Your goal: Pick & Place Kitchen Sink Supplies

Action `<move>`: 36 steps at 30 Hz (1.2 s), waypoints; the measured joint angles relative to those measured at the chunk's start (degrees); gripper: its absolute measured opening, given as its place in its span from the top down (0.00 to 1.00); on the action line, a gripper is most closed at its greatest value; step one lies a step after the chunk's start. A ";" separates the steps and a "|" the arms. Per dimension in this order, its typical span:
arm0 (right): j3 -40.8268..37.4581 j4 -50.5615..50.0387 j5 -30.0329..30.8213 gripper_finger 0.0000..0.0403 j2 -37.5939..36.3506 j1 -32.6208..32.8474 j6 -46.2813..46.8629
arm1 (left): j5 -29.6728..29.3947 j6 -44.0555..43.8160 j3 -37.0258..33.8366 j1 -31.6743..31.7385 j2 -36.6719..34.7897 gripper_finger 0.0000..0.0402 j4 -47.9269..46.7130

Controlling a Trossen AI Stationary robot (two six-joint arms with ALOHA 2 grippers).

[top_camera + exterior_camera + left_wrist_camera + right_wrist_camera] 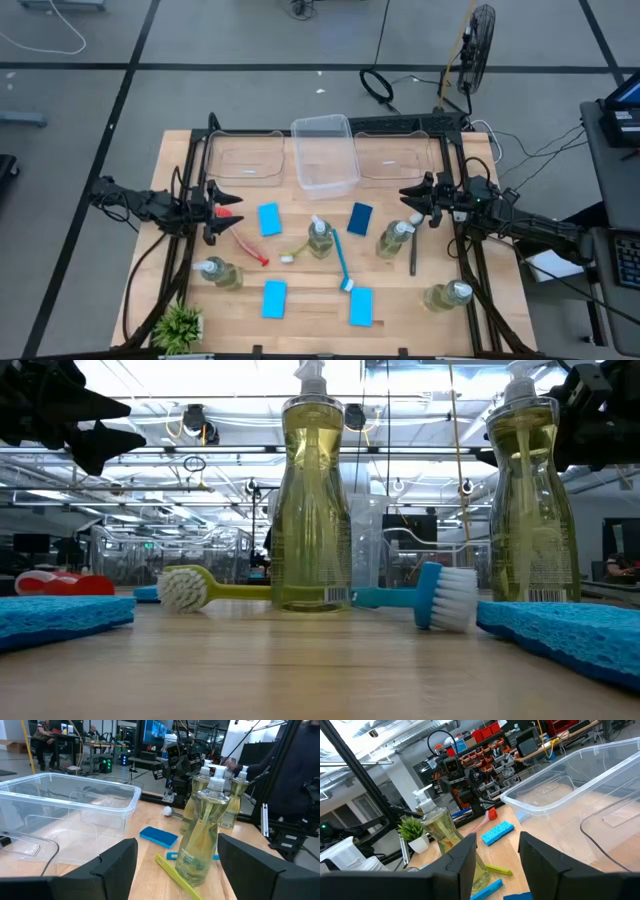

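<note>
Counting what we see: four pump bottles, four sponges, four brushes, three clear bins, one potted plant [180, 325].
Pump bottles: we find one at table centre [319, 238], one right of centre [395, 239], one at the front left [217, 271], one at the front right [447, 295]; all four stand upright and hold yellow-green liquid.
Bottle handling: we judge them the heaviest items, rigid but smooth and likely slippery; we would grip the narrower waist or the neck below the pump, and keep them upright.
Sponges: blue, lying flat, at [268, 219], [360, 217], [274, 298] and [361, 307]; we expect them light and soft, giving under the grip, best pinched across the short sides.
Brushes: red [248, 246], yellow-green [296, 250], blue [342, 264], dark one [412, 254] beside the right-of-centre bottle; light and stiff, thin, so we would take them mid-handle.
Bins: the middle bin [324, 152] sits at the back between two flatter ones.
Left gripper [224, 207]: hovering at the table's left, fingers parted wide, holding nothing.
Right gripper [412, 197]: hovering at the right, fingers apart with a narrower gap, empty.
</note>
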 joint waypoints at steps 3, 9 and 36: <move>0.02 0.00 0.01 0.66 0.00 0.02 0.01 | 0.01 0.00 -0.02 0.00 0.00 0.32 0.00; 0.02 -0.01 0.01 0.66 0.02 0.00 0.00 | 0.01 0.00 -0.02 0.00 0.01 0.32 0.00; 0.00 0.02 3.48 0.66 0.02 0.02 -0.01 | 0.01 0.00 -0.02 0.00 -0.01 0.32 0.00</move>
